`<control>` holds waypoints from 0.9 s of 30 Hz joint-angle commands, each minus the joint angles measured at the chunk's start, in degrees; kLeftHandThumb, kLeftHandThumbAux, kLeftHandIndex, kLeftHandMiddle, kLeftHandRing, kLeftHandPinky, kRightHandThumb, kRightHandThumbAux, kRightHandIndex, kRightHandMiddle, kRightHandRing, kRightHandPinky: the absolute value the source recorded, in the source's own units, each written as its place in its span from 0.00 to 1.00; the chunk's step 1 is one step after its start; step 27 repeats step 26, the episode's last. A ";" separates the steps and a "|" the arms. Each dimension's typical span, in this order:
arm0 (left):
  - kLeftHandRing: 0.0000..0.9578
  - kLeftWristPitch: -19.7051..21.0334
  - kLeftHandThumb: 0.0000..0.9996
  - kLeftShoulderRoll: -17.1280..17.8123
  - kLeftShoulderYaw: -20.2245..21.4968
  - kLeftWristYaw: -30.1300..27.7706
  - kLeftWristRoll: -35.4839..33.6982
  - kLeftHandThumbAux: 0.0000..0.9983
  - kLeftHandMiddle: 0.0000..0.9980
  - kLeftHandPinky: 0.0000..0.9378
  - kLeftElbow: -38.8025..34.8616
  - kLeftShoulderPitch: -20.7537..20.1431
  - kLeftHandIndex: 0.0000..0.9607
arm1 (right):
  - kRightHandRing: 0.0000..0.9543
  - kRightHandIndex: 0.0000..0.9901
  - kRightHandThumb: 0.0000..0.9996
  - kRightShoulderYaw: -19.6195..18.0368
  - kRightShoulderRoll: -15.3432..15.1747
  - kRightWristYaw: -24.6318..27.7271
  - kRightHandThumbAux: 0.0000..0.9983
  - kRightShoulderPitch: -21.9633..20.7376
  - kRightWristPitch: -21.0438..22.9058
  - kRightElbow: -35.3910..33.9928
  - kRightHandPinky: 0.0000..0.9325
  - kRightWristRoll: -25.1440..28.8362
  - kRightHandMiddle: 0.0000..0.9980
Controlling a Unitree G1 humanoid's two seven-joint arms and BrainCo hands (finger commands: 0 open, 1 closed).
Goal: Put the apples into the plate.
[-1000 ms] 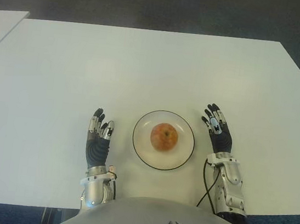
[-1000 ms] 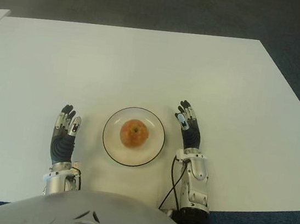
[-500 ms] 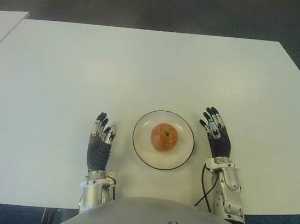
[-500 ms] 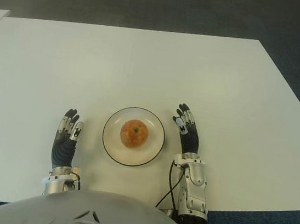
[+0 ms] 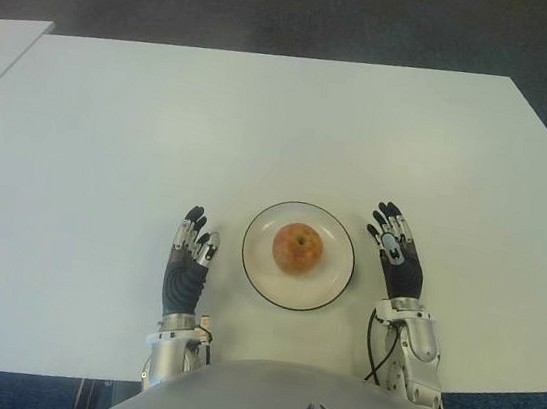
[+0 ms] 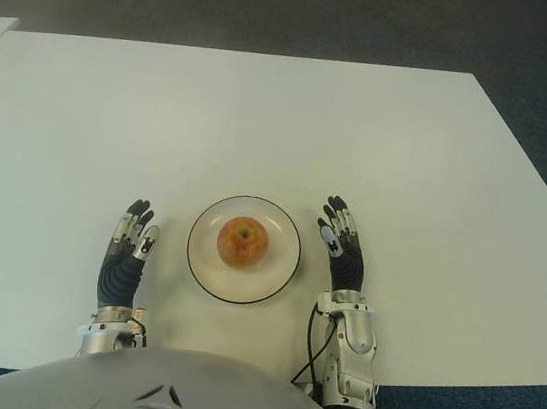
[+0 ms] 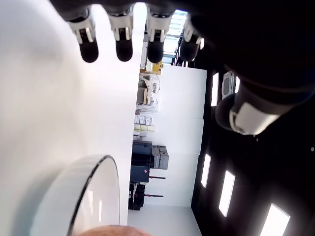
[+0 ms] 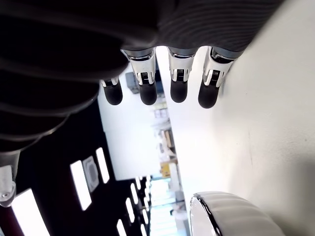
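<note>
A red-yellow apple [image 5: 297, 247] sits in the middle of a white plate [image 5: 333, 280] with a dark rim, near the front edge of the white table [image 5: 264, 123]. My left hand [image 5: 188, 259] shows just left of the plate, fingers straight and spread, holding nothing. My right hand [image 5: 395, 256] is just right of the plate, palm toward it, fingers extended and empty. In the left wrist view the plate's rim [image 7: 98, 182] appears close by; in the right wrist view its rim [image 8: 216, 209] is also near.
A second white table's corner [image 5: 2, 43] shows at the far left. Dark carpet [image 5: 300, 6] lies beyond the table's far edge.
Both hands have drawn back toward my body; the left hand has shifted slightly toward the plate. The apple stays in the plate.
</note>
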 commanded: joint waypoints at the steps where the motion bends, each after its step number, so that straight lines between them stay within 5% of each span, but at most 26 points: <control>1: 0.01 0.90 0.16 -0.25 0.29 -1.30 0.04 0.52 0.02 0.03 -0.77 0.95 0.05 | 0.04 0.07 0.08 -0.15 0.43 -0.35 0.46 2.57 0.41 -0.03 0.04 -0.19 0.08; 27: 0.00 1.10 0.16 -1.15 -1.03 -4.38 -2.46 0.52 0.02 0.00 -3.62 3.14 0.05 | 0.05 0.10 0.13 -1.53 2.50 0.34 0.48 4.89 -0.26 -2.02 0.06 2.77 0.10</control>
